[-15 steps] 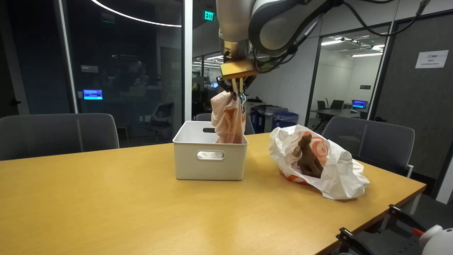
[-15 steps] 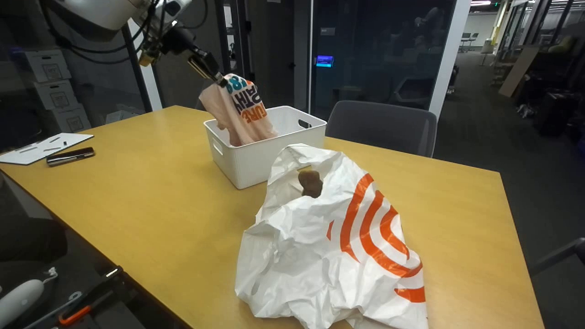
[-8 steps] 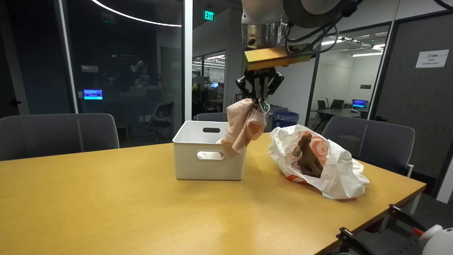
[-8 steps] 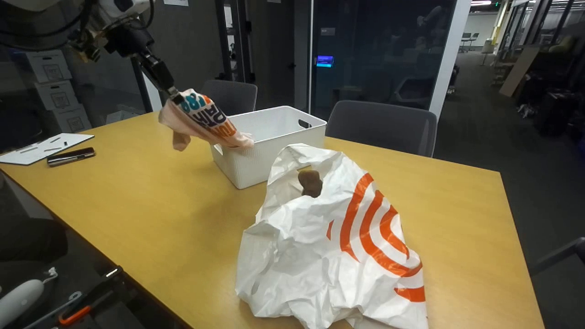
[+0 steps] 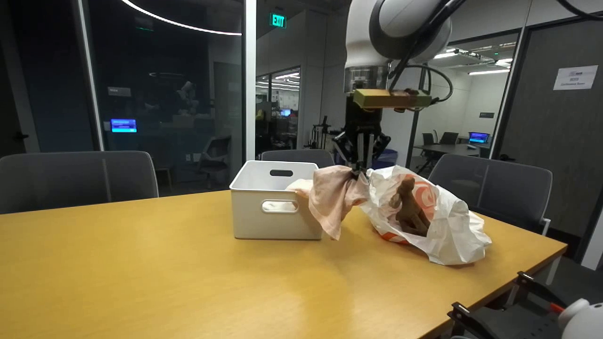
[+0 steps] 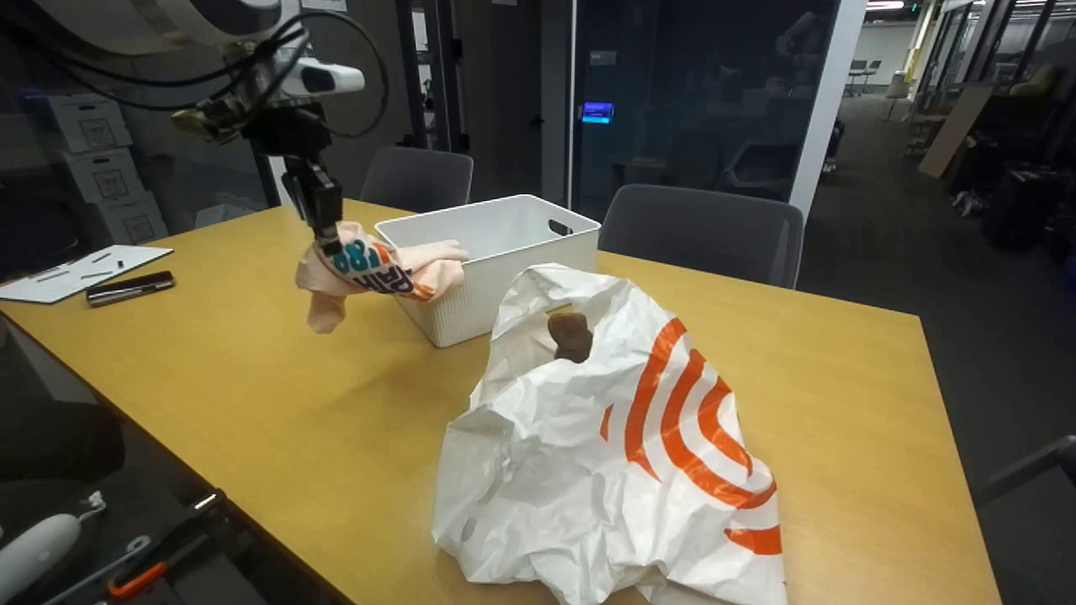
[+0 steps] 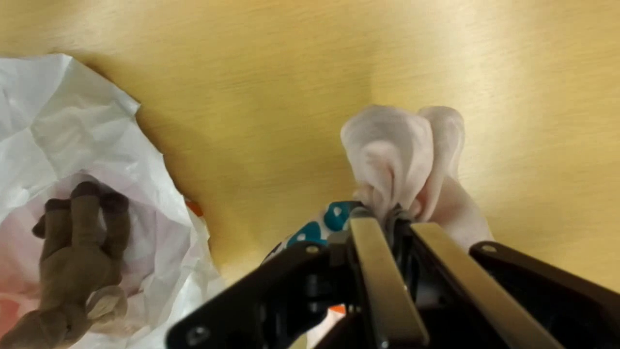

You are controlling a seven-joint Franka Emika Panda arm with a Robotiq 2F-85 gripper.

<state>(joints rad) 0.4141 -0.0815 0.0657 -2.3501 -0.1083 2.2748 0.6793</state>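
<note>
White bin [image 5: 279, 225], upright, near far edge of table [image 5: 141, 263] in exterior view. Pink lettered cloth [image 5: 332, 197]: one end over bin's right rim, remainder hanging outside above table. Fingers [image 5: 361, 149]: closed together, gripping cloth's bunched upper part. White plastic bag [image 5: 454, 230], orange markings, lying mouth-open toward table's right corner. Brown animal figure [image 5: 411, 212], inside bag, visible through mouth.

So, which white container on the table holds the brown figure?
The brown figure is in the crumpled bag with orange markings; the stiff bin has pink cloth, held by the gripper, across its rim.
</note>
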